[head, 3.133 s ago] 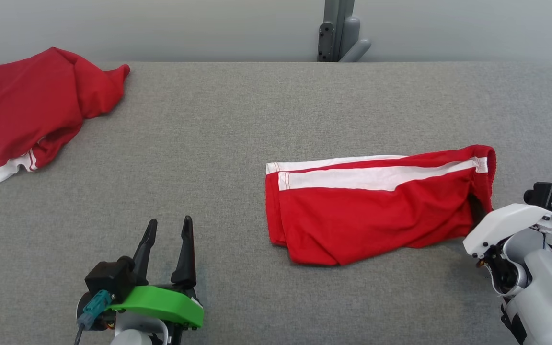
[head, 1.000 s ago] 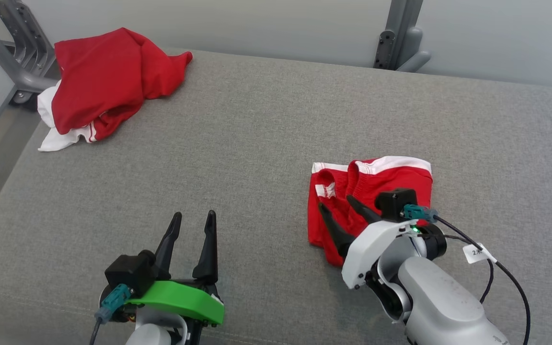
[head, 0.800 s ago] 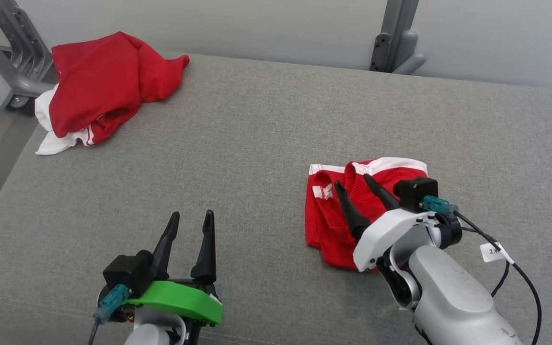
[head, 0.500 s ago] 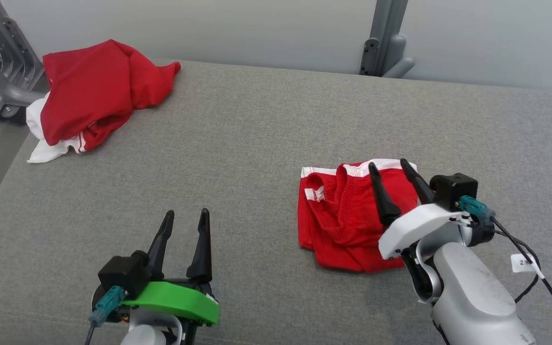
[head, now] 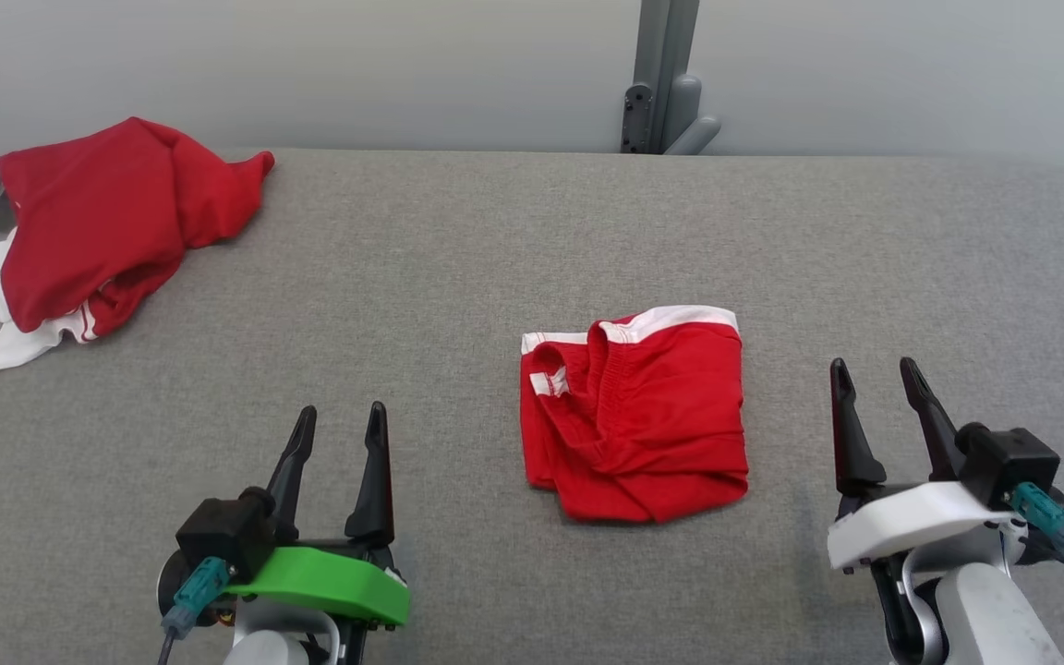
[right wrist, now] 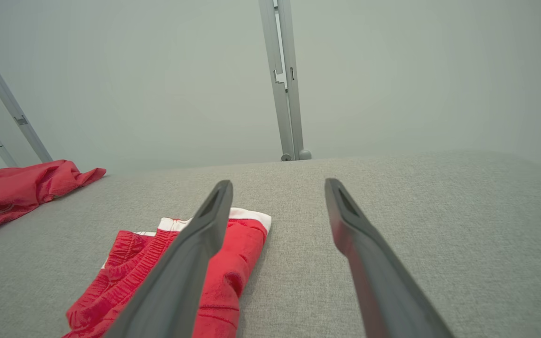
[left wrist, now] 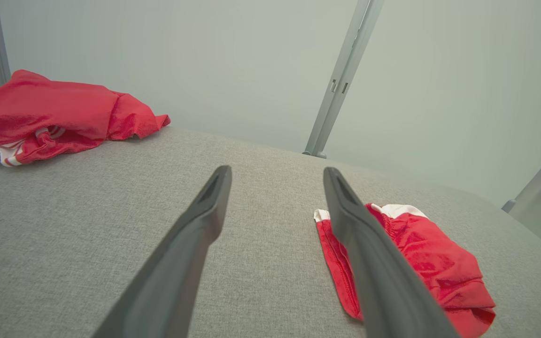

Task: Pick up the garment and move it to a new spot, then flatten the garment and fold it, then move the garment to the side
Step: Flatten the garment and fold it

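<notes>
The garment (head: pixel 638 416), red shorts with a white stripe, lies folded into a compact square on the grey table (head: pixel 458 240), a little right of centre. It also appears at the right of the left wrist view (left wrist: pixel 421 256) and at the lower left of the right wrist view (right wrist: pixel 176 272). My left gripper (head: pixel 340 420) stands open near the front edge, well to the left of the shorts, with nothing between its fingers. To the right of the shorts my right gripper (head: pixel 872 371) is open and empty, apart from the cloth.
A second red and white garment (head: pixel 102 226) lies crumpled at the table's far left corner, also seen in the left wrist view (left wrist: pixel 50 115). A grey metal post (head: pixel 661 78) rises behind the table's far edge. Bare grey table stretches to the right of the right gripper.
The shorts went from spread out to folded in half. My right gripper has drawn back off the shorts to their right, open. The head camera has turned; the left gripper keeps its pose.
</notes>
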